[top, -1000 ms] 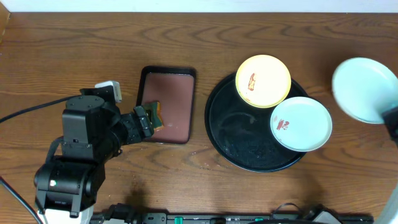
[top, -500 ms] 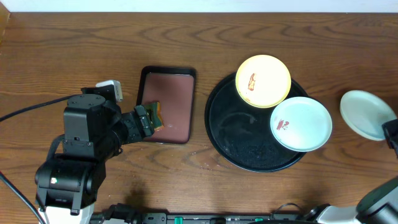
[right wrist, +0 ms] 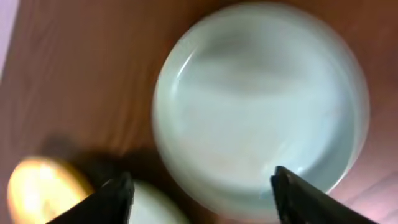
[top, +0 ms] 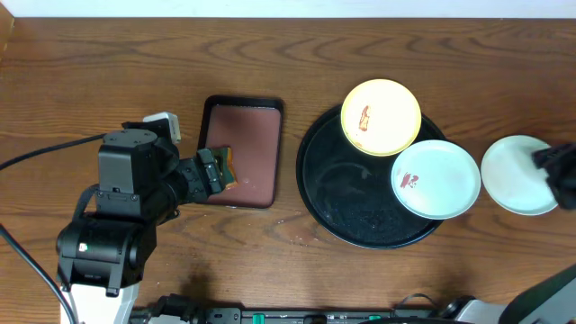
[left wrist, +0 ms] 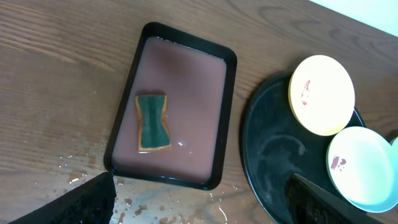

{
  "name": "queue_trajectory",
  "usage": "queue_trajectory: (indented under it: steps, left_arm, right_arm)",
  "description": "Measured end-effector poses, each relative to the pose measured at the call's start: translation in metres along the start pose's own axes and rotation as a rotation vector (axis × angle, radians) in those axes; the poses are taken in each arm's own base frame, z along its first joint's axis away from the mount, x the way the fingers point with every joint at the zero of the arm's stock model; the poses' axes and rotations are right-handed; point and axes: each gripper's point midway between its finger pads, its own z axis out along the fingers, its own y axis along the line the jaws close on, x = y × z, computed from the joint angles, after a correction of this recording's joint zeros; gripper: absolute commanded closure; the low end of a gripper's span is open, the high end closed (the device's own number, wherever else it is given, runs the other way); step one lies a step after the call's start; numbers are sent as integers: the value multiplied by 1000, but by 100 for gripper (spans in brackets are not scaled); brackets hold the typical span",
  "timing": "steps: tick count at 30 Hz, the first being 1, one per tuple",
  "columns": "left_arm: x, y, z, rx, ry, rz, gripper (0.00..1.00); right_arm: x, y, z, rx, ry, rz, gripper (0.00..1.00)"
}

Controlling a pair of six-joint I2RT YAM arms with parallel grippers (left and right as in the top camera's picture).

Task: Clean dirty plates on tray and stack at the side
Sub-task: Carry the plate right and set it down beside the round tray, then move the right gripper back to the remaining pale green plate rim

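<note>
The black tray (top: 346, 193) carries a pale yellow plate (top: 381, 117) and a mint-blue plate (top: 436, 179), each with a red-brown smear. A second mint-blue plate (top: 513, 175) with no smear lies on the table just right of the tray. My right gripper (top: 547, 169) hangs over its right side. In the blurred right wrist view that plate (right wrist: 261, 106) fills the frame, and my right gripper (right wrist: 202, 202) is open with its fingers wide apart. My left gripper (top: 210, 173) is open over the front left of the reddish tray, with nothing between its fingers (left wrist: 93, 199).
The rectangular reddish-brown tray (top: 274, 153) left of the black tray holds murky water and a green and yellow sponge (left wrist: 152, 122). Water drops (left wrist: 134, 202) spot the wood in front of it. The left arm's cable (top: 45, 155) trails to the left edge.
My right gripper brought the clean mint-blue plate in from the far right, down beside the black tray, and its jaws opened. The left arm barely shifted.
</note>
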Motion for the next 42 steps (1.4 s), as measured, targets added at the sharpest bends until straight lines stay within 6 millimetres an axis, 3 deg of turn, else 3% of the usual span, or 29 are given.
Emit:
queue_trajectory:
  steps: [2,4,7,10,19,23,26,31,38,42]
  left_arm:
    - [0,0,0,-1,2,0,12]
    - [0,0,1,-1,2,0,12]
    - [0,0,1,-1,2,0,12]
    - [0,0,1,-1,3,0,12]
    - [0,0,1,-1,3,0,12]
    - [0,0,1,-1,4,0,12]
    - [0,0,1,-1,4,0,12]
    - [0,0,1,-2,4,-1,12]
    - [0,0,1,-1,3,0,12]
    - [0,0,1,-1,4,0,12]
  right_arm:
    - [22,15,-5,12,54,-68,56]
    - [41,23,-3,49,103,-137,57]
    - [59,34,6,96,134,-247,37]
    - [78,38,18,160,147,-366,32]
    - [93,13,46,303,74,-462,57]
    - [113,-1,55,308,119,-445,84]
    - [122,1,57,276,153,-434,99]
    - [140,8,50,207,226,-409,99]
    - [175,36,9,63,295,-440,99]
    - [202,44,-3,39,366,-489,99]
